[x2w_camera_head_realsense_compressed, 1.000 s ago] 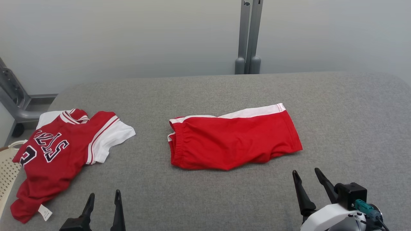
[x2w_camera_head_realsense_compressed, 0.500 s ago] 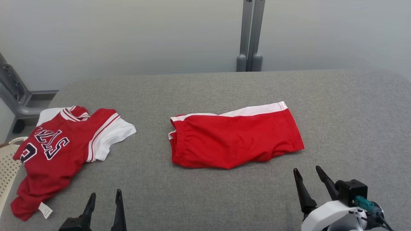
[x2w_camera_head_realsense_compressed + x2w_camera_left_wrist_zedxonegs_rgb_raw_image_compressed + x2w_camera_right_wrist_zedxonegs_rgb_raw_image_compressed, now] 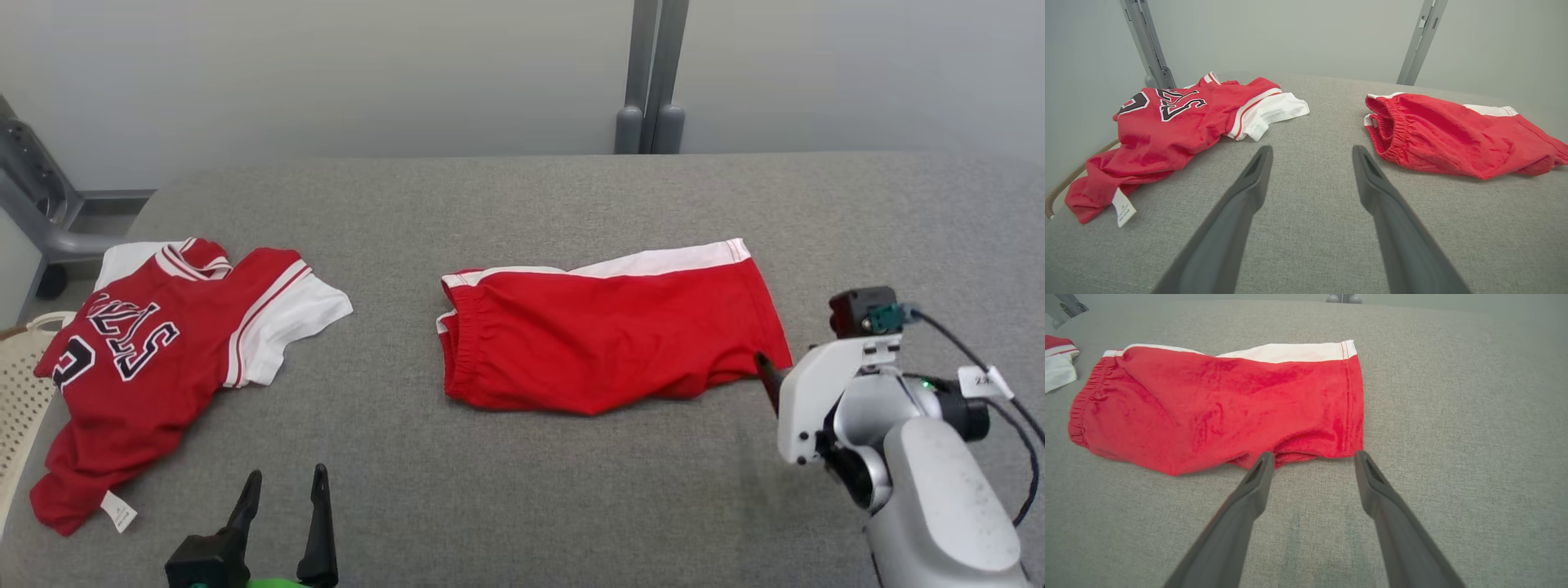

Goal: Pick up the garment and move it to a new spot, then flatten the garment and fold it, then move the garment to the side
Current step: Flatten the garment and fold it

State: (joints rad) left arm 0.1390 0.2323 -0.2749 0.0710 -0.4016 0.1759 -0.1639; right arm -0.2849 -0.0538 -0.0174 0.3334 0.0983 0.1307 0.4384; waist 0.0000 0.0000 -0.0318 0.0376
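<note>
R gripper [image 3: 1313,455] wide open, empty, tips right at the near hem of the red shorts [image 3: 1220,404]; contact unclear. Shorts lie mid grey table [image 3: 1453,416], flat-ish w/ wrinkles. Prob. light, soft, limp, a bit slick, so they'll sag when lifted. Best hold: stitched hem corner or elastic waistband. L gripper [image 3: 1311,149] also wide, empty, well apart from the shorts, nr jersey [image 3: 1180,114].

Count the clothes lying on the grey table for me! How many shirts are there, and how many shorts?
jersey, red with white sleeves: 1
shorts, red with a white stripe: 1
Total: 2
</note>
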